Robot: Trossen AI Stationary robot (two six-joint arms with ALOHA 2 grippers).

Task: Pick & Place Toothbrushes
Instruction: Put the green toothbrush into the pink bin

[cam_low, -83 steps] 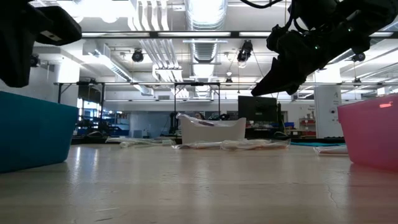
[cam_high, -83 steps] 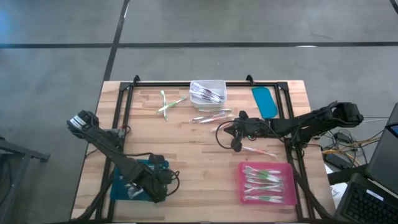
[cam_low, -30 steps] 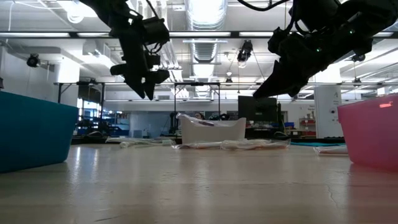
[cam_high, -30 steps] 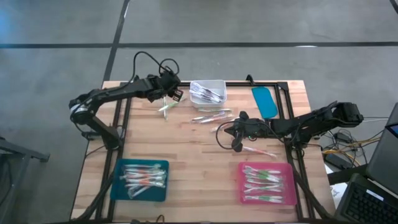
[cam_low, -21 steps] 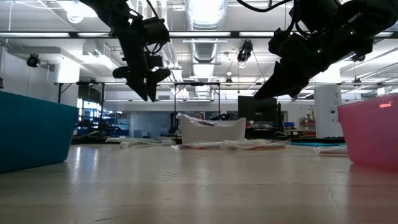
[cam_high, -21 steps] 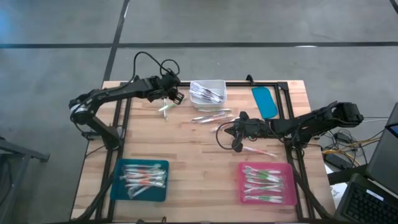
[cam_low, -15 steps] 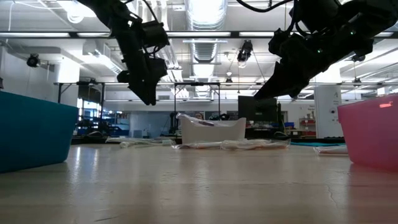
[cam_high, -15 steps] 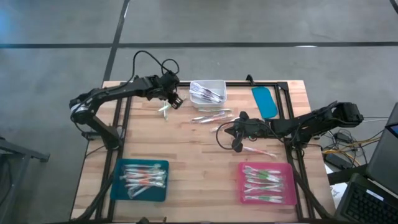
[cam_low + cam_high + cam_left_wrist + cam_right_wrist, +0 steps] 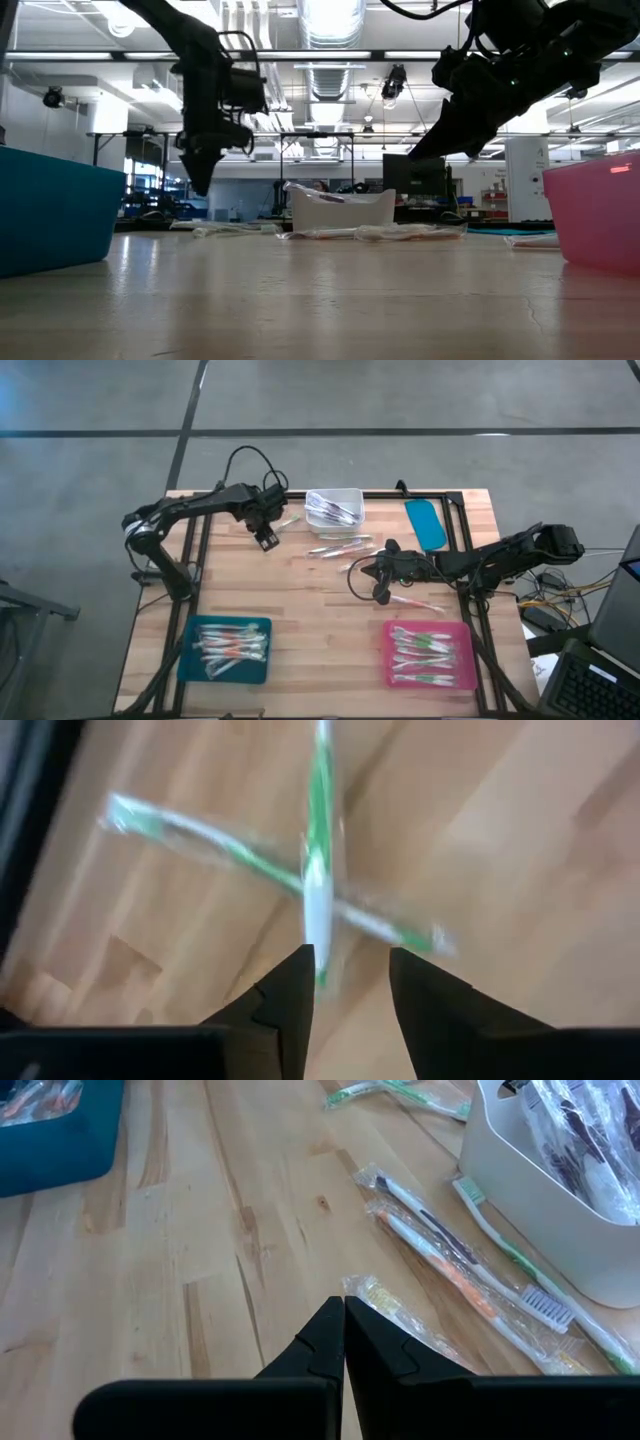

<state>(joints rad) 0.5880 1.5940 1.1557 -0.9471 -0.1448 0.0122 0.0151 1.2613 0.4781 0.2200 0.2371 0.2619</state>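
The pale, planked wooden tabletop (image 9: pixel 300 595) sits on a grey concrete floor (image 9: pixel 100 420); the low view looks across it into a large hall with ceiling lights and ducts.

The left tool (image 9: pixel 266 540) hangs point-down near the far left of the tabletop, just over two crossed green-and-white wrapped toothbrushes (image 9: pixel 300 880). Its wrist view shows the fingers (image 9: pixel 290 990) parted, straddling the lower end of the upright brush, with nothing gripped between them. From above, these two brushes are mostly hidden by the tool, with only a tip showing just beside it.

The right tool (image 9: pixel 380 595) rests low near the middle of the tabletop, clenched tight with nothing between its fingers (image 9: pixel 345 1330). Its wrist view shows a clear-wrapped toothbrush (image 9: pixel 400 1312) lying just ahead of the tips, and beyond it two more wrapped ones, one dark-handled, one orange (image 9: pixel 450 1270), beside the small white plastic bin (image 9: pixel 540 1230), which holds more wrapped brushes (image 9: pixel 333 510).

The high view alone gives the whole layout: a teal rectangular tray (image 9: pixel 195 660) at the near left and a pink rectangular tray (image 9: pixel 392 655) at the near right, each holding a bunch of toothbrushes, and a flat teal lid (image 9: pixel 426 523) at the far right. In the low view the trays appear only as a teal wall (image 9: pixel 55 210) and a pink wall (image 9: pixel 595 215), with both arms hanging above the tabletop.
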